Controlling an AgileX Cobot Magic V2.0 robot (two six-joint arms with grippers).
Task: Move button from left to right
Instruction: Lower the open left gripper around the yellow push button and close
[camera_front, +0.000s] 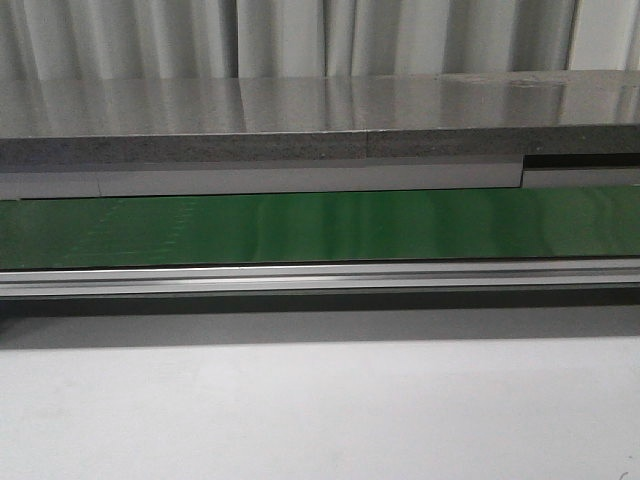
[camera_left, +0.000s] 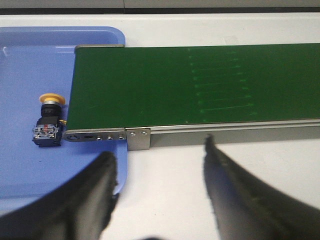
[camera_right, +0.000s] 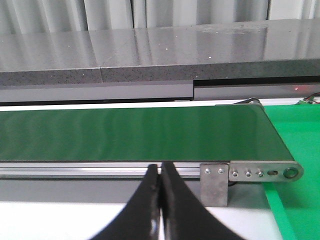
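The button (camera_left: 48, 121), with a yellow-orange round head and a black boxy body, lies on its side in a blue tray (camera_left: 30, 65), close to the end of the green conveyor belt (camera_left: 190, 85). My left gripper (camera_left: 159, 160) is open over the white table, its black fingers (camera_left: 100, 185) nearer than the belt frame, apart from the button. My right gripper (camera_right: 159, 170) is shut with nothing between its fingers, in front of the belt's other end (camera_right: 150, 135). Neither gripper nor the button shows in the front view.
The belt (camera_front: 320, 225) runs across the table with an aluminium side rail (camera_front: 320, 278) and a metal bracket (camera_left: 138, 138) at the left end and another bracket (camera_right: 216, 184) at the right end. A green mat (camera_right: 295, 200) lies beyond the right end. A grey counter (camera_front: 300, 120) stands behind.
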